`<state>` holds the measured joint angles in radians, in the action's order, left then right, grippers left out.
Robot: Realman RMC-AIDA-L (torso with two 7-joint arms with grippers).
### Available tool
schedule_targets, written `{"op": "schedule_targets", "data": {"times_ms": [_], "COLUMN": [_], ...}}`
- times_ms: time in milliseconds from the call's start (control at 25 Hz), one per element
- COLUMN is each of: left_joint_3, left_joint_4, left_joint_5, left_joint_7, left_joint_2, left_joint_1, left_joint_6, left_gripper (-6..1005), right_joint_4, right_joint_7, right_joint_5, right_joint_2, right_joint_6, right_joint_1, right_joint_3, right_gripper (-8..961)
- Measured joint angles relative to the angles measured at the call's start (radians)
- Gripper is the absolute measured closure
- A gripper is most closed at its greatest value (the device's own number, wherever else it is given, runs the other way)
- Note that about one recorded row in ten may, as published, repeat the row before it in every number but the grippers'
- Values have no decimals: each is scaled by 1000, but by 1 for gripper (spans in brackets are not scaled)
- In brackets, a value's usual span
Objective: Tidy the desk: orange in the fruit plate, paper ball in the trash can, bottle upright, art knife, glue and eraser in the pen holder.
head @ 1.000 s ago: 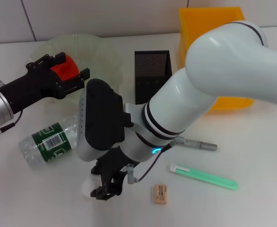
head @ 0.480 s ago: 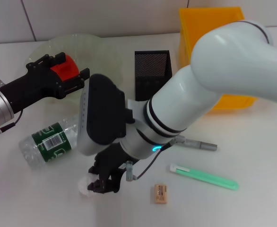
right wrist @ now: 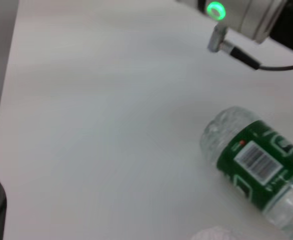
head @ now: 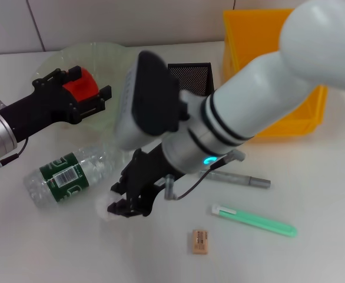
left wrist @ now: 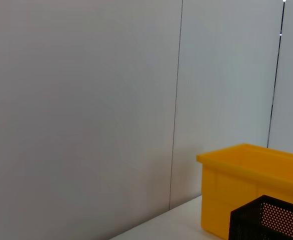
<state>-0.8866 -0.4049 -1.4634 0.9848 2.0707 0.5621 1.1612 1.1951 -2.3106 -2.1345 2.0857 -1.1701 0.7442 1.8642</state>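
Observation:
My left gripper (head: pixel 90 82) is shut on the orange (head: pixel 80 86) and holds it over the pale green fruit plate (head: pixel 122 56). Near the table's front, my right gripper (head: pixel 124 207) is shut on the white paper ball (head: pixel 104 210), a bit of which shows in the right wrist view as the paper ball (right wrist: pixel 212 234). The bottle (head: pixel 66 177) lies on its side, green label up, just left of that gripper; the right wrist view also shows the bottle (right wrist: pixel 256 170). The grey art knife (head: pixel 246 178), green glue (head: pixel 255 220) and eraser (head: pixel 199 242) lie on the table at the right.
The black mesh pen holder (head: pixel 189 88) stands behind my right arm, and the yellow trash can (head: pixel 255 35) is at the back right. In the left wrist view the trash can (left wrist: pixel 251 190) and pen holder (left wrist: pixel 271 220) sit before a grey wall.
My right arm has risen and swung back and to the right, carrying the paper ball up from the table's front. The left arm with the orange has not moved.

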Motion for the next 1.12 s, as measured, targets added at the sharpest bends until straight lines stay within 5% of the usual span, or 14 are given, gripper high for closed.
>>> {"op": "schedule_targets", "data": {"times_ms": [560,1120], "left_joint_3": [0,0], "left_joint_4": [0,2], "left_joint_5": [0,0], "left_joint_7": [0,0], "left_joint_2": [-1,0], "left_joint_1": [-6,-8], "left_joint_6": [-5,-13], "left_gripper": [162,163], "right_joint_4": [225,250], "right_joint_7": [68,142], "right_joint_5": [57,107], "right_joint_2": [-3,-4], "right_joint_6": [-353,-426], "right_joint_1": [-197,-261], "right_joint_3": [-444,-773], "right_gripper": [647,646]}}
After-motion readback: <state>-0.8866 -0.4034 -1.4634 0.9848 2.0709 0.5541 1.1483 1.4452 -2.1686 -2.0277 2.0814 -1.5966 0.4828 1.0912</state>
